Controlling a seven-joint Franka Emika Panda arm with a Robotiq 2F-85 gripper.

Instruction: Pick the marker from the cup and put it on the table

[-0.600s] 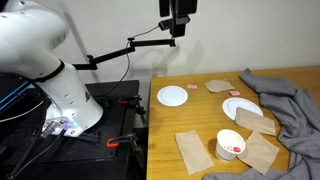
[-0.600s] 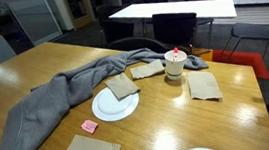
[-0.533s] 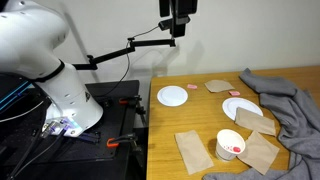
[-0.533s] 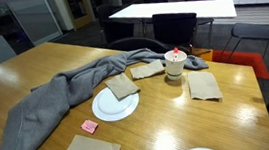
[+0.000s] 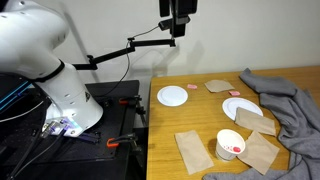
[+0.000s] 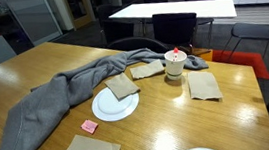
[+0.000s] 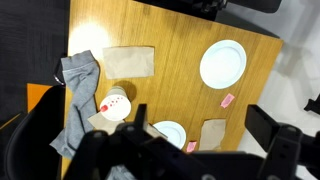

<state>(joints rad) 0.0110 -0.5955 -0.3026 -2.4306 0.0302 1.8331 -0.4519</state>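
The white cup [image 5: 229,143] stands near the table's [image 5: 203,120] front edge, between brown napkins. The marker [image 5: 232,149] shows as a pink-red patch inside it. In an exterior view the cup [image 6: 176,66] has the marker's pink-red tip [image 6: 176,52] sticking out of the top. In the wrist view the cup [image 7: 116,106] with the marker [image 7: 106,105] lies left of centre, far below. My gripper [image 7: 202,130] is high above the table [image 7: 180,40], its dark fingers [image 7: 268,130] wide apart and empty. The gripper is seen in only one exterior view.
Two white plates [image 5: 173,96] [image 5: 241,108], several brown napkins [image 5: 193,150], a crumpled grey cloth [image 5: 290,100] and small pink pieces [image 6: 90,126] lie on the table. A black stand arm [image 5: 130,47] reaches over the table's edge. The robot base [image 5: 60,95] stands beside it.
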